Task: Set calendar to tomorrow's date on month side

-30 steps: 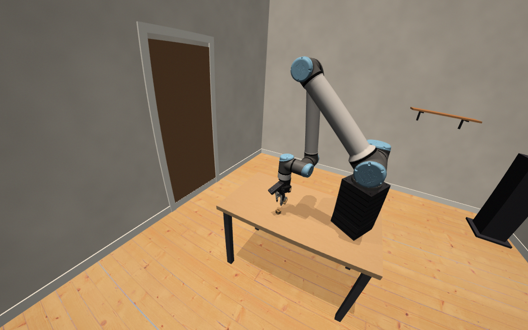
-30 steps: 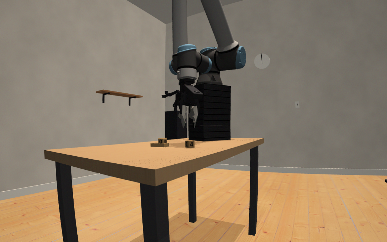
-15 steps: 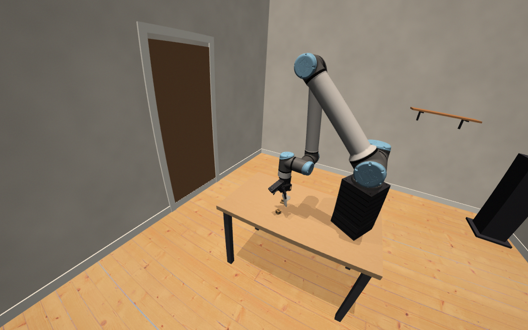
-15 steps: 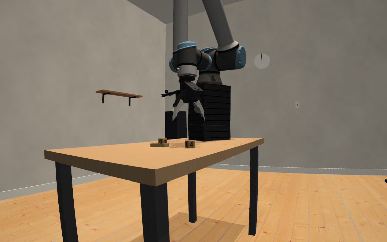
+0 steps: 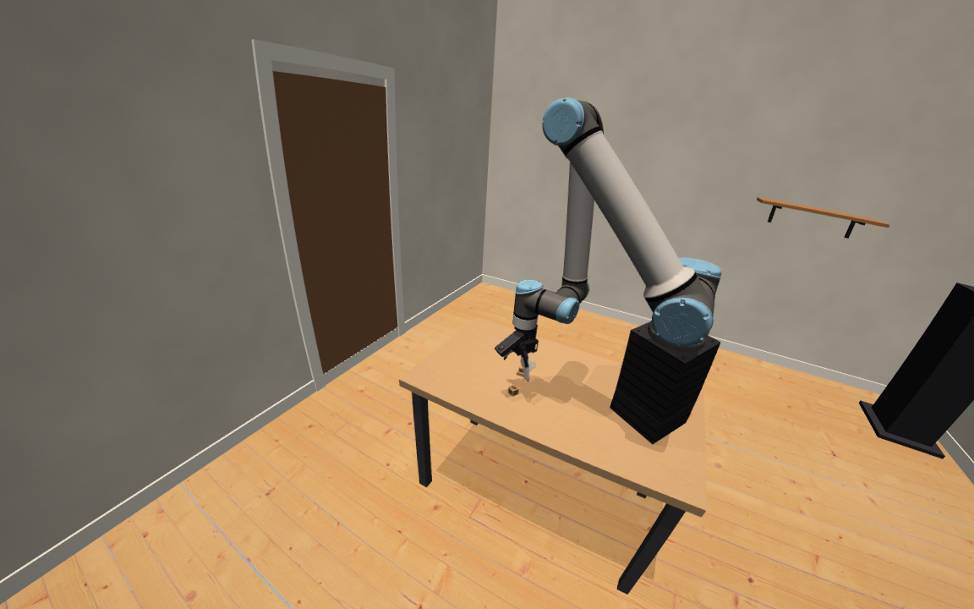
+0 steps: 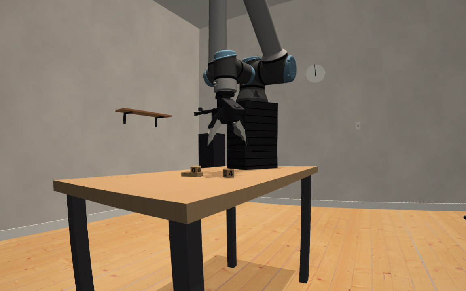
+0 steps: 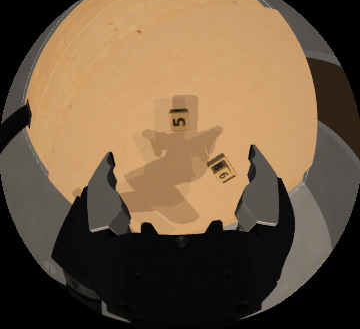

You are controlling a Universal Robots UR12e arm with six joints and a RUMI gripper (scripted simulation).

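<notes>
We hang our gripper high above the table with jaws spread wide and holding nothing, which gives the wrist view both cubes. One cube sits in the tray; the loose cube rests on the table beside it, probably set out for regrasping.
</notes>
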